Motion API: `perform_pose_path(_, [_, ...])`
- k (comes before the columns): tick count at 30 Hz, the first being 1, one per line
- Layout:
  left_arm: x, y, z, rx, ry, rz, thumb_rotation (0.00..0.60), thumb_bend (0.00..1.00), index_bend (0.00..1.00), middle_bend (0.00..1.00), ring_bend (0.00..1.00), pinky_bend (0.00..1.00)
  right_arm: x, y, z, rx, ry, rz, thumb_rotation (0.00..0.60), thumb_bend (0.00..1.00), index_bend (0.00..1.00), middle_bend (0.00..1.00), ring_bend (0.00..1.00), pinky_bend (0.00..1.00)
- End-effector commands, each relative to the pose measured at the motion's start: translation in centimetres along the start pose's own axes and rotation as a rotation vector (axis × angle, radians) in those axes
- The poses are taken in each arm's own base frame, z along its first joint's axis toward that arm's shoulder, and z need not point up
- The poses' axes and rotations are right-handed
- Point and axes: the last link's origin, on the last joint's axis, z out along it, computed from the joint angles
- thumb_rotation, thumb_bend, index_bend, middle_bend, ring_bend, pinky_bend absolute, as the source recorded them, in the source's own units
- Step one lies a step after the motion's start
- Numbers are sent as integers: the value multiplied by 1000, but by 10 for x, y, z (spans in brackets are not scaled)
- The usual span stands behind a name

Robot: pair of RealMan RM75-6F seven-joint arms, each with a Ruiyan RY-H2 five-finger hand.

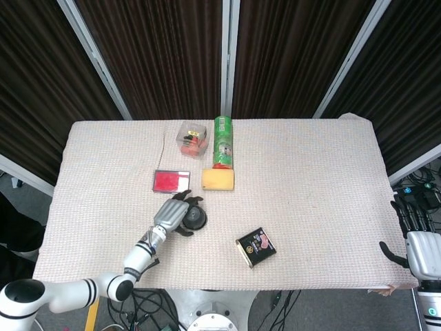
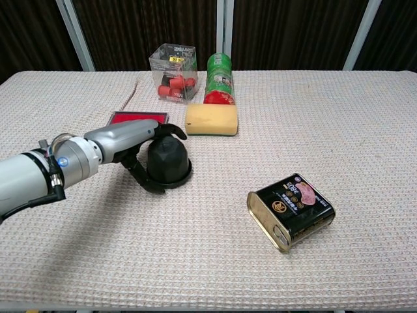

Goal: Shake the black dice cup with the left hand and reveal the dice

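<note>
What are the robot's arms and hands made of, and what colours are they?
The left arm is a smooth white tube with black rings, a small blue dot and thin cables at the wrist. The left hand has a silver-grey back and black fingers. The right hand looks alike: silver body, black fingers.

Bright even light, soft shadows, sharp

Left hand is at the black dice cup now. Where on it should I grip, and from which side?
Grip the black dice cup around its domed body, above the flared base rim, coming from its left side, where the left hand already wraps it. It stands mouth-down on the table, and the dome narrows upward, so a low wrap probably slips least. The yellow sponge crowds the far side.
</note>
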Motion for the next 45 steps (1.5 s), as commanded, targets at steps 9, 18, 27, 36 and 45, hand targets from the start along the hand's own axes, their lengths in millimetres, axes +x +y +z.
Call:
perform_pose_path(9, [3,2,3,2,8,-26,600,75,207,299,99,166,-1,2,-1,-11,-26,15,600,165,0,0,0,0])
perform_pose_path(18, [5,5,2,-12,4,-44,600,88,213,304,104,168,-1,3,0,-17,-28,11,600,165,0,0,0,0])
perform_pose_path(27, [4,5,3,-13,10,-55,600,143,279,367,154,197,-2,4,0,-21,-31,9,600,165,0,0,0,0])
perform_pose_path(36, [5,5,4,-9,26,-87,600,209,425,412,191,216,-3,6,1,-28,-34,10,600,165,0,0,0,0])
perform_pose_path(45, [22,8,-3,-22,79,-191,600,219,471,457,236,256,-4,6,1,-29,-36,9,600,165,0,0,0,0])
